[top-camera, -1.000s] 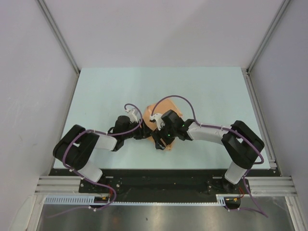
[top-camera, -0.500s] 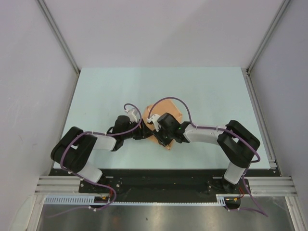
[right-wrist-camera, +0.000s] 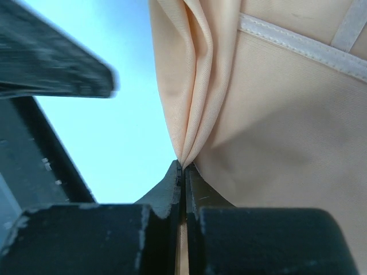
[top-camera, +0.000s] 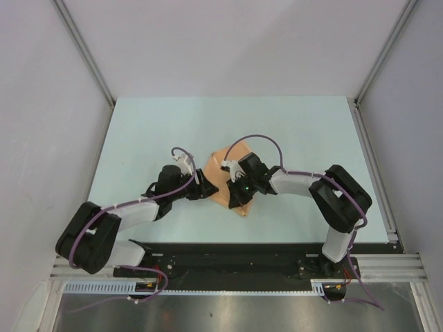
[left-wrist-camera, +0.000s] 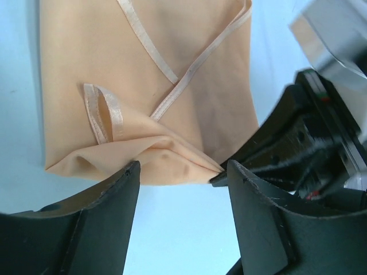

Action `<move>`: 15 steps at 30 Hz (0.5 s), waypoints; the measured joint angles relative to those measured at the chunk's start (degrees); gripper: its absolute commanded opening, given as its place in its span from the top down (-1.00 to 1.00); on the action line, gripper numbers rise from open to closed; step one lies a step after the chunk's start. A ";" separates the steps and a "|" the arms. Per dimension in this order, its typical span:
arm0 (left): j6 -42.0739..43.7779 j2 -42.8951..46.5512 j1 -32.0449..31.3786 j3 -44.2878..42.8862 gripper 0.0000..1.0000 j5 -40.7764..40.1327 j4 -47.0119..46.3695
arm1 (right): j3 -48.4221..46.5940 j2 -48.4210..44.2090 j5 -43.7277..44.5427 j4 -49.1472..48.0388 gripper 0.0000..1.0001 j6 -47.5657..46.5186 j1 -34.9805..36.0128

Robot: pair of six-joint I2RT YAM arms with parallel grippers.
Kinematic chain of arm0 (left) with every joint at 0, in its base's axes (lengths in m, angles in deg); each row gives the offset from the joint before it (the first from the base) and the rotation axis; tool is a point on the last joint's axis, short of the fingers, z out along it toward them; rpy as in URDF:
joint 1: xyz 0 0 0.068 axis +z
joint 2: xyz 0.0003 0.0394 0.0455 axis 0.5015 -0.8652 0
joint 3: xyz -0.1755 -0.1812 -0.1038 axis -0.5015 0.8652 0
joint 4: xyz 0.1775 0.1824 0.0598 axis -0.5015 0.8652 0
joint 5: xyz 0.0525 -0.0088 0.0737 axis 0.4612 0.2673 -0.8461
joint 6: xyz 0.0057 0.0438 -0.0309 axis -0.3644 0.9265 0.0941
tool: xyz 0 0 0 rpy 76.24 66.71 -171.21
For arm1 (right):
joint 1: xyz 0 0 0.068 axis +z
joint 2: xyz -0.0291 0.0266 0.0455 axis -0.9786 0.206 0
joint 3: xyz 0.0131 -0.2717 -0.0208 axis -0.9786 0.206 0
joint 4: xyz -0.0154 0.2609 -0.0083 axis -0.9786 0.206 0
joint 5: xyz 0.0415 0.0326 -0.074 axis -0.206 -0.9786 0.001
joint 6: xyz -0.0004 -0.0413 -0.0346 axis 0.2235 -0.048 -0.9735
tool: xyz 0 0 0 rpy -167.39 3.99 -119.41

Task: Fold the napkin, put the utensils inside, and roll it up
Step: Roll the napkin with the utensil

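Left of mid-table: left gripper (left-wrist-camera: 180, 169) open, fingertips at folded napkin's (left-wrist-camera: 189, 86) edge, nothing gripped. Centre: napkin flat on pale-blue table (top-camera: 304, 138). Right: right gripper (right-wrist-camera: 183, 167) clamped tight on 1 pinched napkin fold.

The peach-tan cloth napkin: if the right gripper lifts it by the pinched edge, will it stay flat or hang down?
Probably floppy: the thin peach-tan cloth napkin bunches into soft pleats where the right gripper pinches it, so it likely drapes. Its slight sheen suggests it may slip from a weak grip. Its loose folded layers might fall open.
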 measured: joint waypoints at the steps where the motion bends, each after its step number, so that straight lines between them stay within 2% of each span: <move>1: 0.35 1.09 0.02 0.02 -0.38 0.00 0.79 | -0.15 0.57 -2.25 0.13 1.00 0.70 -0.92; 10: 3.72 10.71 0.11 1.11 -0.46 -0.13 7.52 | -4.83 5.86 -14.82 3.52 1.00 3.65 -3.48; 15: 4.02 10.97 0.20 2.75 -0.45 1.77 7.63 | -7.10 8.31 -17.73 5.73 1.00 3.96 -4.74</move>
